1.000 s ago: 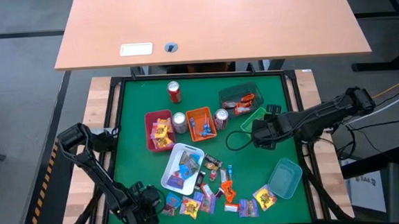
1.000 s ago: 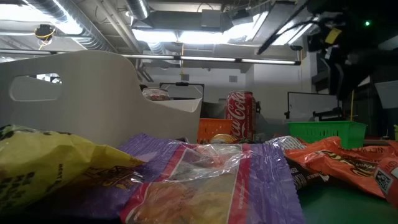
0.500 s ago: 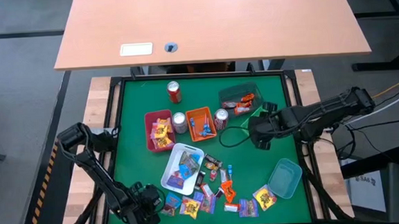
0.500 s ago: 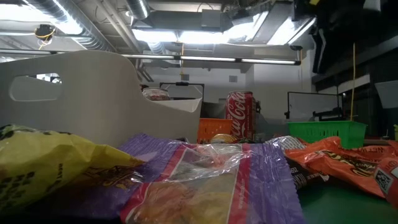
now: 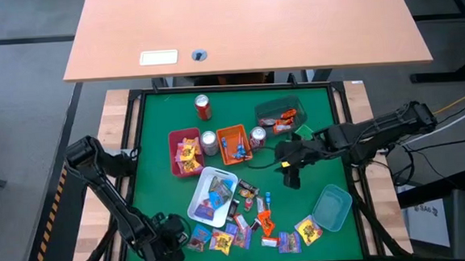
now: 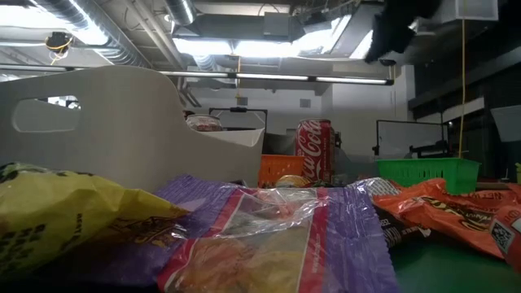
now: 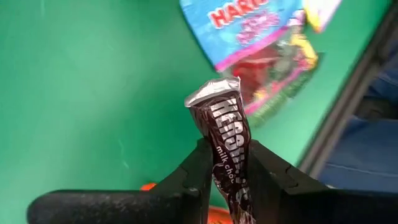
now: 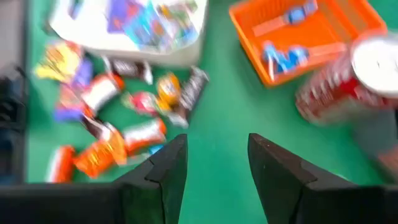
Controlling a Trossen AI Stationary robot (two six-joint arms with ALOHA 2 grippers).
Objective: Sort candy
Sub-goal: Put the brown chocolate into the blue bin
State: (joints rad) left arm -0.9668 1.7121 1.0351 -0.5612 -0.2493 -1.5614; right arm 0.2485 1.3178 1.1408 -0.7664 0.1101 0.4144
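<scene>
Your green table (image 5: 155, 119) carries the trays: a white tray (image 5: 212, 196), a teal tray (image 5: 332, 208), an orange tray (image 5: 234, 142) and a red tray (image 5: 185, 152). Most of the candy (image 5: 258, 226) lies scattered along the near edge, between the white and teal trays. Your right gripper (image 5: 291, 175) hangs over mid-table near the orange tray, its fingers (image 8: 168, 165) apart and empty. Your left gripper (image 5: 168, 246) sits at the near-left corner, fingers (image 7: 202, 168) clamped on a brown chocolate bar (image 7: 225, 134) that stands upright between them.
</scene>
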